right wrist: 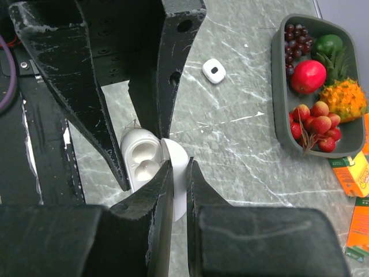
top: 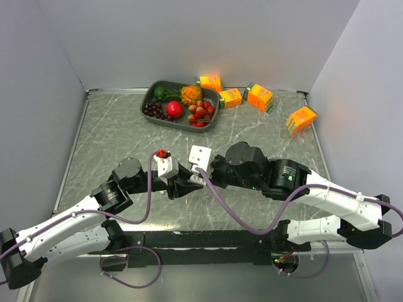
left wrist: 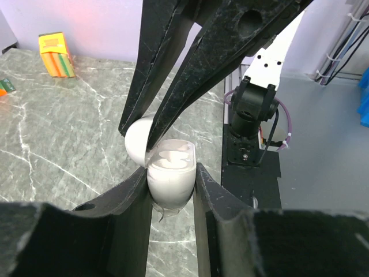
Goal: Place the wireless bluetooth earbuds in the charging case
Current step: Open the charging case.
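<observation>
**Operator:** Charging case [left wrist: 170, 186]: where is it right now?

**Spotter:** Start with the table [top: 113, 145], grey with pale veins. At its far edge you have a dark tray [right wrist: 278, 86] of fruit, with orange cartons [top: 259, 96] scattered to its right. Your case is in the near half of the table, about midway between left and right, caught between both arms.

**Operator:** Which arm has what?

**Spotter:** Your left end effector [left wrist: 171, 173] is clenched on the body of the case, with a finger against each side. Your right end effector [right wrist: 179, 170] is pinching the lid [left wrist: 136, 143], which stands swung open beside the body.

**Operator:** And the earbuds?

**Spotter:** You can look into the open body and see two white hollows with rounded shapes. I cannot tell whether earbuds sit in them.

**Operator:** Anything smaller?

**Spotter:** You have one small white case [right wrist: 214, 70] with a dark spot. It lies on the table, well apart from the held one, toward the tray.
</observation>
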